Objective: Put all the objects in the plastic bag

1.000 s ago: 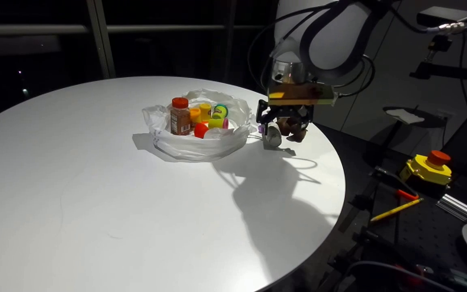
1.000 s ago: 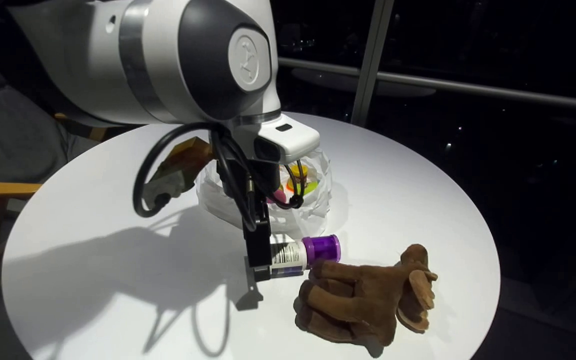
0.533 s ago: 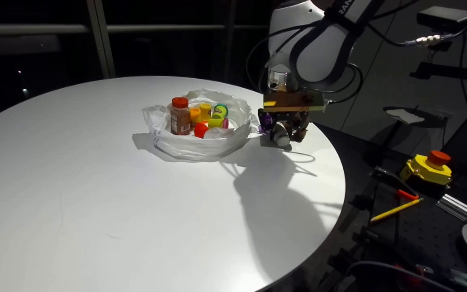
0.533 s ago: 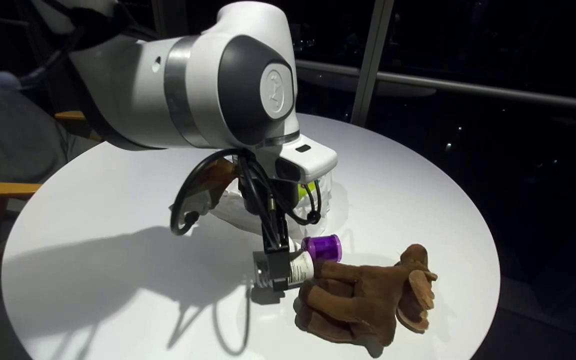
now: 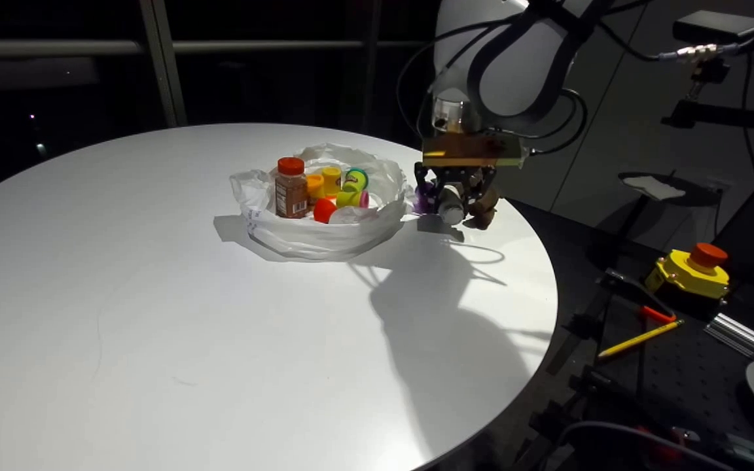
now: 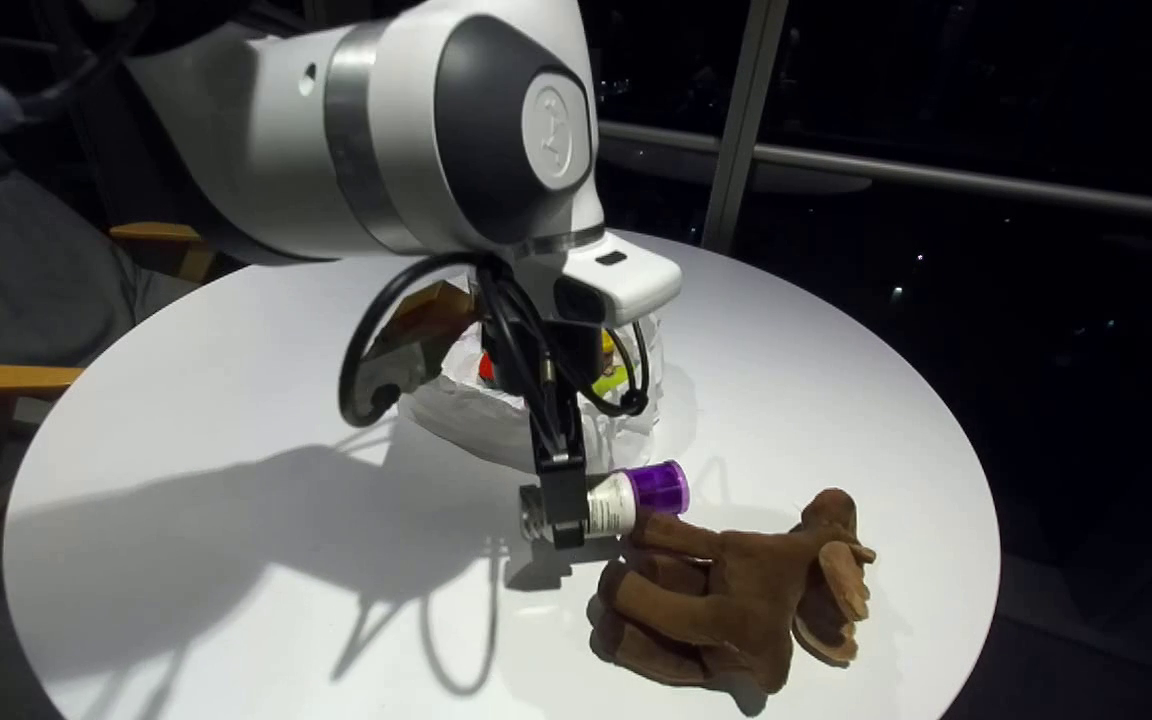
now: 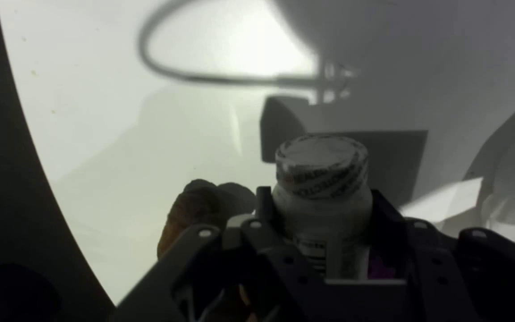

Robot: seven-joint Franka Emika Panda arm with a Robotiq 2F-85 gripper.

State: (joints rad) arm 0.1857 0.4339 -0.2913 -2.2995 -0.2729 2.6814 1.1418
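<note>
My gripper (image 7: 322,205) is shut on a white bottle (image 7: 322,174), one finger on each side, its sealed neck towards the camera. In an exterior view the bottle (image 6: 608,505) hangs on its side a little above the table. A purple container (image 6: 658,487) shows behind the bottle; whether the two are joined I cannot tell. The white plastic bag (image 5: 324,242) lies spread open, holding a red-lidded jar (image 5: 290,191), yellow tubs (image 5: 331,181) and other small tubs. A brown plush moose (image 6: 746,600) lies on the table beside the gripper.
The round white table (image 5: 220,347) has its edge close to the gripper's side. A yellow box with a red button (image 5: 691,271) and a pencil (image 5: 641,339) are on a dark surface off the table. Wooden chair arms (image 6: 6,378) are beyond the rim.
A second ago the gripper stood open at the bottle. It came down, closed on the bottle and has risen slightly with it. The purple container shifted slightly; the moose and bag stayed put.
</note>
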